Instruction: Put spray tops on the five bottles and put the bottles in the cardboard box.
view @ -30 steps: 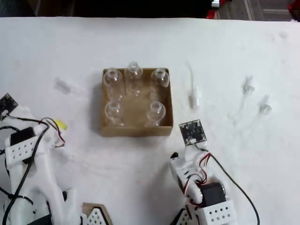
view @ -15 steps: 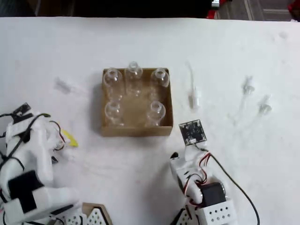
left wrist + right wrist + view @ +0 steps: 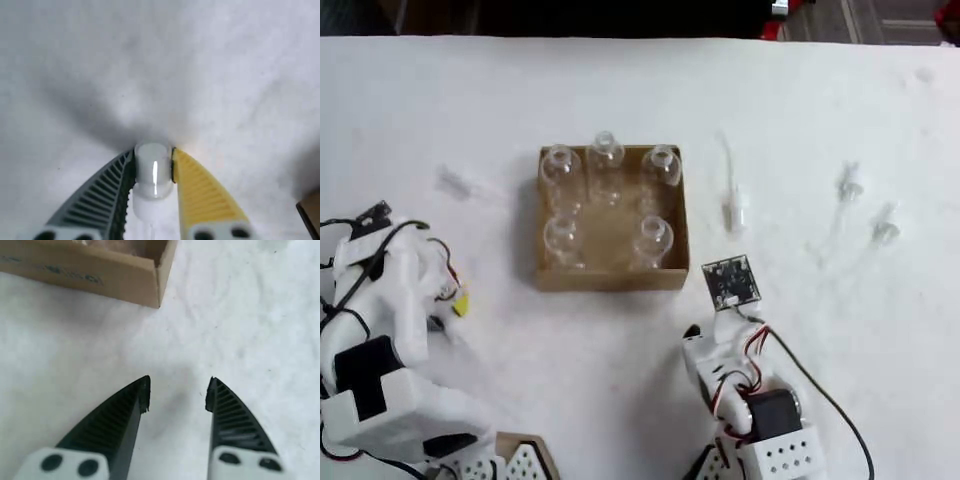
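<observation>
Progress is slim: my left hand point(image 3: 152, 152) pinches one spray top point(image 3: 152, 167) over the surface point(image 3: 620, 90), left of the cardboard box point(image 3: 610, 278), where five bottles point(image 3: 605, 158) stand uncapped. Right hand point(image 3: 177, 390) hangs open and empty by the box corner, loose tops point(image 3: 733, 208) beyond.

The left arm point(image 3: 380, 320) has swung round at the near-left of the worktop point(image 3: 620, 80), and its bulk now lies farther off. The left pincer point(image 3: 452, 308), clamped on a spray top point(image 3: 152, 167), has travelled nearer and slightly right.
</observation>
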Motion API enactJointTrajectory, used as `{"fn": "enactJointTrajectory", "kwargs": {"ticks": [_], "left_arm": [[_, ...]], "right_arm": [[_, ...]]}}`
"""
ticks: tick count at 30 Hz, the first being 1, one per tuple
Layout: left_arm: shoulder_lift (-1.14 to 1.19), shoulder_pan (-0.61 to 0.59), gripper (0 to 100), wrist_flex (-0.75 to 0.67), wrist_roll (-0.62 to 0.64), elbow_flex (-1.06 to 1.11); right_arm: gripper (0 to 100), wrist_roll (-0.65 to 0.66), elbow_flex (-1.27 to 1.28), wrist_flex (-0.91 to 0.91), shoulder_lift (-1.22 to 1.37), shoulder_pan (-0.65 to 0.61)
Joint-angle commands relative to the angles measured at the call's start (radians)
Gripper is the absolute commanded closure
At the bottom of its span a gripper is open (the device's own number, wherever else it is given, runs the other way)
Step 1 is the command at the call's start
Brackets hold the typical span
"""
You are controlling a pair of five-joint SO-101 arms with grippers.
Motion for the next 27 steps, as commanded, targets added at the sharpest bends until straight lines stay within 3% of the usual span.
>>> {"fn": "enactJointTrajectory", "kwargs": {"ticks": [1, 10, 23, 27], "left_arm": [[-0.002, -0.016, 98, -0.005, -0.008, -0.025], [-0.002, 0.005, 98, 0.052, -0.008, -0.172], [-0.002, 0.005, 98, 0.562, -0.006, -0.767], [-0.002, 0.004, 98, 0.638, -0.008, -0.937]], "right_arm": [[83.6, 0.005, 0.009, 0.007, -0.005, 0.016], [83.6, 0.008, 0.009, 0.007, -0.005, 0.016], [83.6, 0.011, 0.009, 0.007, -0.005, 0.018], [83.6, 0.011, 0.009, 0.007, -0.005, 0.018]]}}
